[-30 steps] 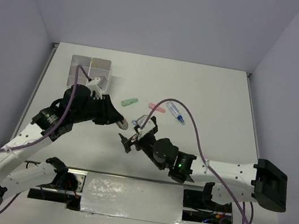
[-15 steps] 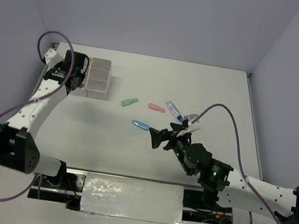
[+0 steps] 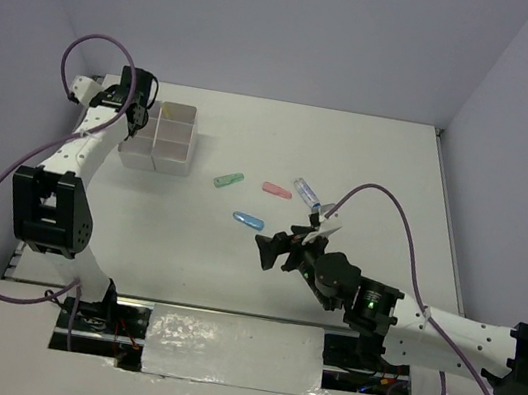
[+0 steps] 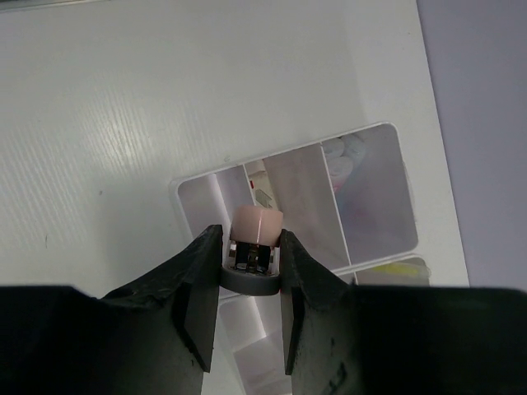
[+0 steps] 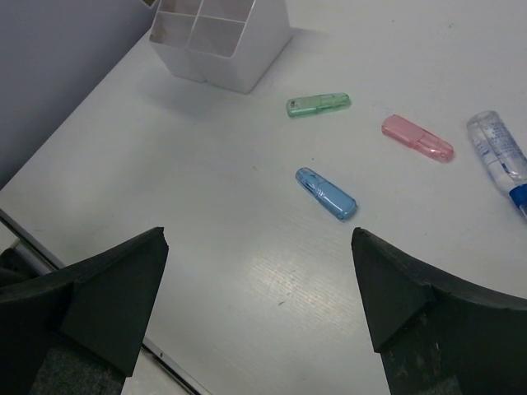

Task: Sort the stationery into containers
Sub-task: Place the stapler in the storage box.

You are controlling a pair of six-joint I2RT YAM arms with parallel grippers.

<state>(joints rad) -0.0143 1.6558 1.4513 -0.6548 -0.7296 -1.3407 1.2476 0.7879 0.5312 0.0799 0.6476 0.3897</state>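
The container block of six translucent compartments stands at the far left. My left gripper hangs over its left side, shut on a pale pink capped stick with a grey end, seen above the compartments in the left wrist view. My right gripper is open and empty, well above the table. Ahead of it lie a blue stick, a green stick, a pink stick and a blue-tipped clear pen. The block shows far off in the right wrist view.
The same loose pieces show from above: green, pink, blue and the clear pen. Some pale items and something yellow lie inside the compartments. The table's left edge runs just beside the block.
My left arm swung from the table's middle to the far-left block, carrying the stick, and now sits slightly farther over it. My right gripper pulled back right, then edged left, jaws open.
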